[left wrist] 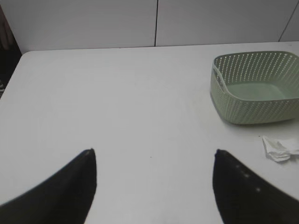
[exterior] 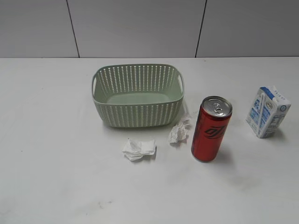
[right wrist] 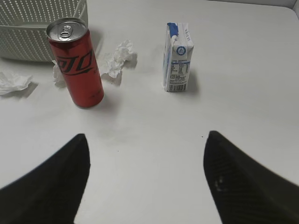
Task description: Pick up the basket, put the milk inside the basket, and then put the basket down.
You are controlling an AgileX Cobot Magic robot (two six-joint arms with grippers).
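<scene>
The pale green slotted basket (exterior: pixel 138 114) stands empty on the white table, centre back; it also shows in the left wrist view (left wrist: pixel 254 109) and partly in the right wrist view (right wrist: pixel 28 32). The white-and-blue milk carton (exterior: pixel 267 112) stands upright at the right, also in the right wrist view (right wrist: pixel 177 58). My left gripper (left wrist: pixel 154 151) is open and empty over bare table, well left of the basket. My right gripper (right wrist: pixel 147 135) is open and empty, short of the carton. Neither gripper shows in the exterior view.
A tall red soda can (exterior: pixel 211 129) stands between basket and carton, also in the right wrist view (right wrist: pixel 76 63). Two crumpled white papers (exterior: pixel 138 149) (exterior: pixel 179 131) lie in front of the basket. The table's left edge (left wrist: pixel 11 77) shows in the left wrist view.
</scene>
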